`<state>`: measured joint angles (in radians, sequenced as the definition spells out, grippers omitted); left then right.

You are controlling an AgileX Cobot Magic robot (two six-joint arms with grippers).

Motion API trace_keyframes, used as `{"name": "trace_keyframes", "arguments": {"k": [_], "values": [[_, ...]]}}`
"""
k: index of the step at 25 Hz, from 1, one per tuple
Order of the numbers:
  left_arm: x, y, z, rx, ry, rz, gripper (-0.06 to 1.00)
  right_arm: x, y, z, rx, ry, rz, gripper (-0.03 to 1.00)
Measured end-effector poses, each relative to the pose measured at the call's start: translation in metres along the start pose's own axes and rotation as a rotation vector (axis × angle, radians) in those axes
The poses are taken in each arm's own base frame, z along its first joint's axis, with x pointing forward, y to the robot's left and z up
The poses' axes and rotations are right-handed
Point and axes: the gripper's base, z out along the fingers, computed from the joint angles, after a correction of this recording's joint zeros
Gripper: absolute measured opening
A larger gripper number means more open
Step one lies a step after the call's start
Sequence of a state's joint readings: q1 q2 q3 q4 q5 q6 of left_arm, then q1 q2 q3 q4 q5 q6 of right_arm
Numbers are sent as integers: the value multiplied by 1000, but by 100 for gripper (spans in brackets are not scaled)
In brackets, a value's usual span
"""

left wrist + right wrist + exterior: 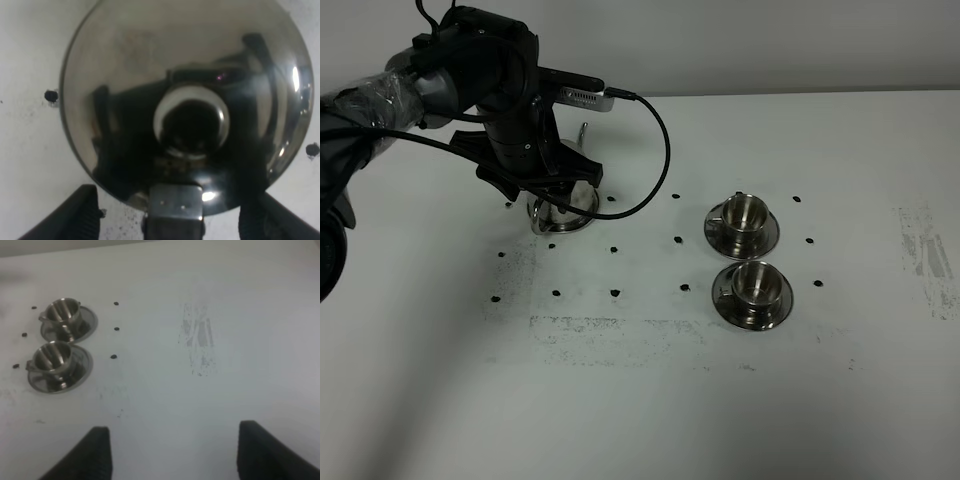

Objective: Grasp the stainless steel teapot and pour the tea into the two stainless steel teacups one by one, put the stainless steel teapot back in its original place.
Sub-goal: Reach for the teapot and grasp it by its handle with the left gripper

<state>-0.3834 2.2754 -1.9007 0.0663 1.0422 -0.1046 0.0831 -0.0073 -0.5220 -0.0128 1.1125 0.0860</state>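
The stainless steel teapot [563, 212] stands at the left of the table, mostly hidden under my left arm. A round steel rim, part of the pot, shows beneath the arm. From above, the left wrist view shows its domed lid [185, 65], knob and handle top [176, 205]. My left gripper [175, 212] hangs open just over the pot, one finger on each side of the handle. The two stainless steel teacups [748, 212] [756, 283] sit on saucers to the right, also cups [62, 312] [51, 356]. My right gripper [172, 450] is open above bare table. No tea is visible.
Small black dots [678, 240] mark a grid on the white table [650, 400]. Scuffed grey patches lie at the right edge [925, 250] and in the front middle [610, 335]. A black cable [660, 150] loops from the left arm.
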Motion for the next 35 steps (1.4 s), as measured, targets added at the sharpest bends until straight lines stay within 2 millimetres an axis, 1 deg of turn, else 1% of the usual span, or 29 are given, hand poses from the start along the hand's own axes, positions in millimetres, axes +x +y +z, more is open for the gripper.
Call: {"name": "trace_keyframes", "arguments": {"k": [9,35], "values": [[3,0,0,-4,39,-8,58,0,0,0,0,0,0,52],[2,1,-1,-7,31,-17,58,0,0,0,0,0,0,52]]}}
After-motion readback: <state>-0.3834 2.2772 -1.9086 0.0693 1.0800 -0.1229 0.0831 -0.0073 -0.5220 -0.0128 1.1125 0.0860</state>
